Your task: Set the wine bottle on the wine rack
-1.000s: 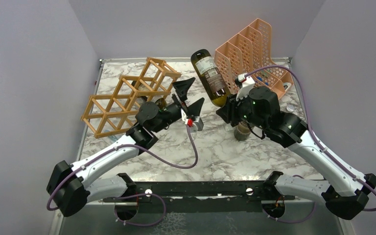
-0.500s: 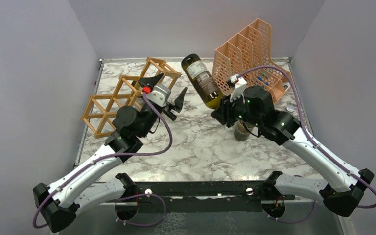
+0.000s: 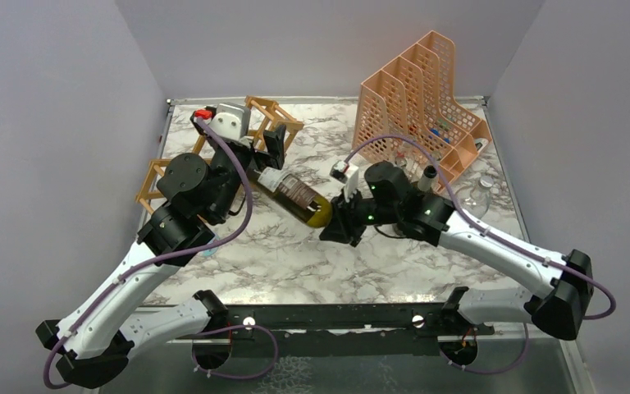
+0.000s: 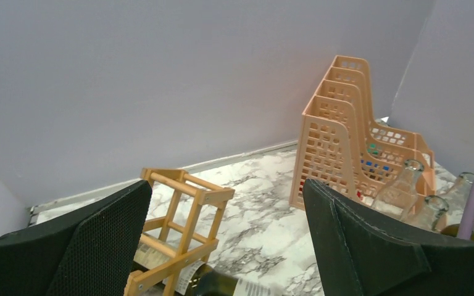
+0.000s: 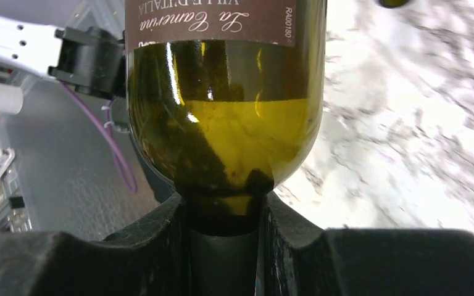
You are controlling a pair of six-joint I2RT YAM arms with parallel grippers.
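Note:
The wine bottle (image 3: 295, 195) is dark green with a brown label and lies nearly level, its base toward the wine rack (image 3: 275, 111). My right gripper (image 3: 340, 226) is shut on its neck; the right wrist view shows the bottle (image 5: 222, 111) rising from between the shut fingers of the gripper (image 5: 225, 246). The rack is light-brown wooden sticks at the back left. In the left wrist view the bottle's (image 4: 222, 285) base end sits to the right of the rack's (image 4: 185, 203) end sticks. My left gripper (image 3: 261, 156) (image 4: 227, 183) is open and empty above that end.
A peach mesh file holder (image 3: 418, 90) (image 4: 345, 135) stands at the back right. Clear glass bottles (image 3: 480, 193) (image 4: 401, 191) and a dark bottle (image 3: 426, 176) stand in front of it. Grey walls close in the left, back and right.
My right gripper has swung the bottle down and left, from tilted upright to lying toward the rack. My left arm has moved back and left, above the rack's end.

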